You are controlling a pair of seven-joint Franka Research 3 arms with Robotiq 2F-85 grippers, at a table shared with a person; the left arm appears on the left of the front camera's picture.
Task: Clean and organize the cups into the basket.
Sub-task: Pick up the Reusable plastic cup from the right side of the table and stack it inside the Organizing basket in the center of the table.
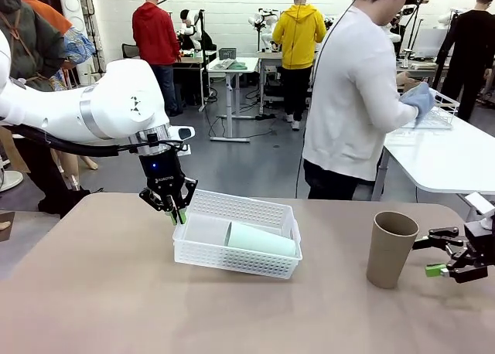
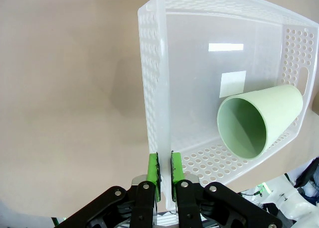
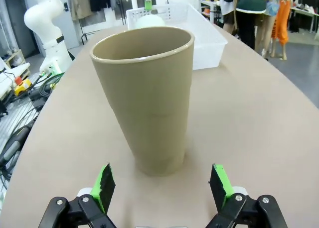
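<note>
The white lattice basket [image 1: 236, 262] sits mid-table, its left corner raised a little. My left gripper [image 1: 177, 212] is shut on the wall at that corner; in the left wrist view the green pads [image 2: 154, 174] pinch the basket [image 2: 149, 88] wall. A pale mint green cup [image 1: 260, 239] lies on its side inside the basket, its mouth facing the wrist camera [image 2: 269, 113]. A brown cup [image 1: 390, 250] stands upright at the right. My right gripper [image 1: 438, 253] stands open just to its right, level with its lower half. In the right wrist view the cup [image 3: 149, 103] stands just ahead of the open gripper [image 3: 162, 180].
A person in a white top [image 1: 352, 99] stands at the far side, turned toward another white table [image 1: 452, 157] that holds a white wire basket [image 1: 439, 111]. Bare brown tabletop [image 1: 100, 284] lies left of and in front of the basket.
</note>
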